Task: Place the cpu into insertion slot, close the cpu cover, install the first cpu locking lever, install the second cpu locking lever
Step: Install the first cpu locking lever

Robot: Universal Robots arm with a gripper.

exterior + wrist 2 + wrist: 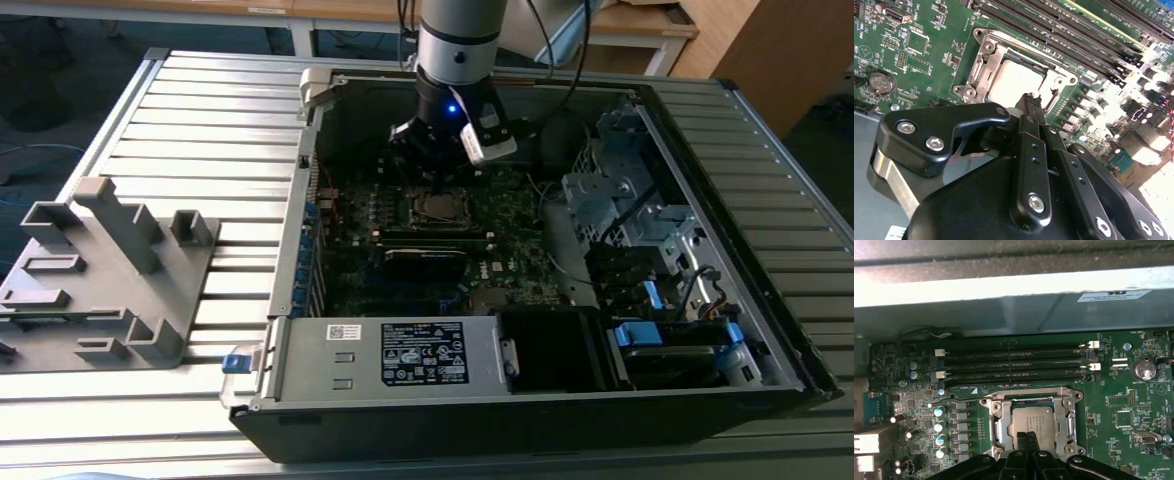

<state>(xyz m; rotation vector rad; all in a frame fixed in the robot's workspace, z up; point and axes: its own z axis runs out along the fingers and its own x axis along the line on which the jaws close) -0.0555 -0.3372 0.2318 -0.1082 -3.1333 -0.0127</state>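
We find the gripper (1027, 438) closed, its two black fingers (1030, 114) pressed together with nothing between them, their tips down over the edge of the one chip (1030, 421). That chip lies flat in its socket on the green board (1099, 390). The one silvery cover (995, 416) lies down around it, and the chip's grey top shows through the cover's square opening. Just beyond the socket we count four long memory slots (1014, 356) running side by side, and off to one side one round coin battery (1145, 370). In the exterior view the arm (461, 40) reaches down into one open computer case (534, 425) lying on its side on a ribbed metal table (200, 110). One power supply (400, 355) with a white label sits along the case's near wall. One grey plastic fixture (100, 270) stands on the table at the exterior view's left, apart from the case.
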